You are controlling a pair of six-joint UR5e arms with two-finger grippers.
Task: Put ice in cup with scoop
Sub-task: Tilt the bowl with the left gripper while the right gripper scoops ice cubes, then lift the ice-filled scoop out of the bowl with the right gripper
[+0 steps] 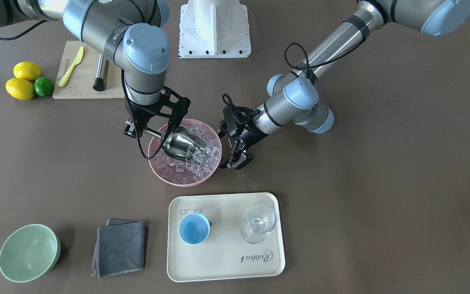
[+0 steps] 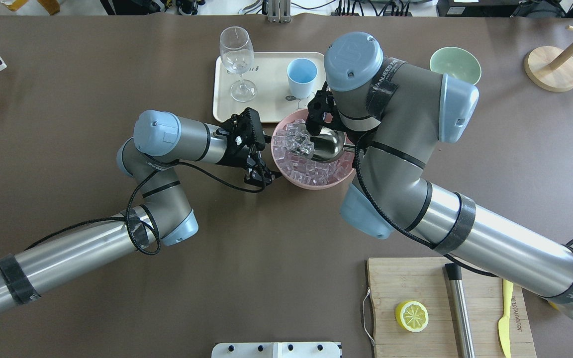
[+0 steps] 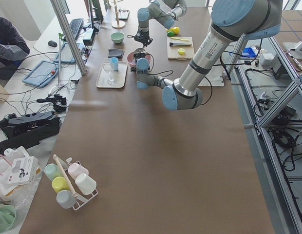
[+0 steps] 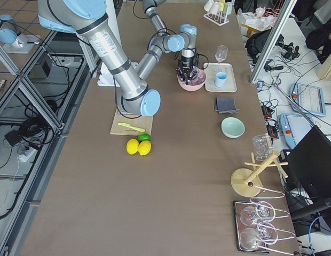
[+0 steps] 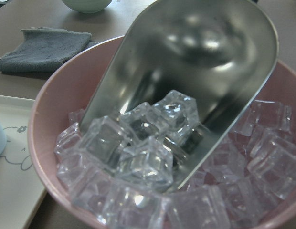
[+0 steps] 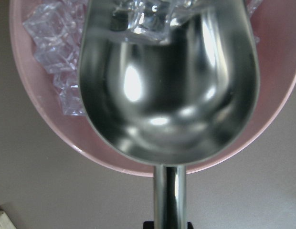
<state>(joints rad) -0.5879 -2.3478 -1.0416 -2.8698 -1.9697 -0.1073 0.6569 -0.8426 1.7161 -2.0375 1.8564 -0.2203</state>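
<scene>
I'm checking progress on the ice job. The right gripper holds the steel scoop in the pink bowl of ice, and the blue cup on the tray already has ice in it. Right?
Not quite. The right gripper does hold the scoop in the pink bowl of ice, but the blue cup on the tray is empty, as the exterior front-facing view shows.

A robotics lab set up as a mock kitchen. A long brown table point(image 3: 141, 161) stands among aluminium frame posts point(image 3: 68, 34), with loose cables point(image 3: 24, 102), a power strip point(image 3: 29, 122) and a tablet point(image 3: 41, 73) on a side bench at the frame's left. A seated operator point(image 3: 7, 44) shows at upper left. In the right-side view, a monitor point(image 4: 315, 170) sits at lower right. Two industrial arms point(image 2: 416, 124) share the table with kitchenware: a cutting board point(image 2: 445, 303) at upper right, a mug rack point(image 3: 70, 187) at lower left.
</scene>
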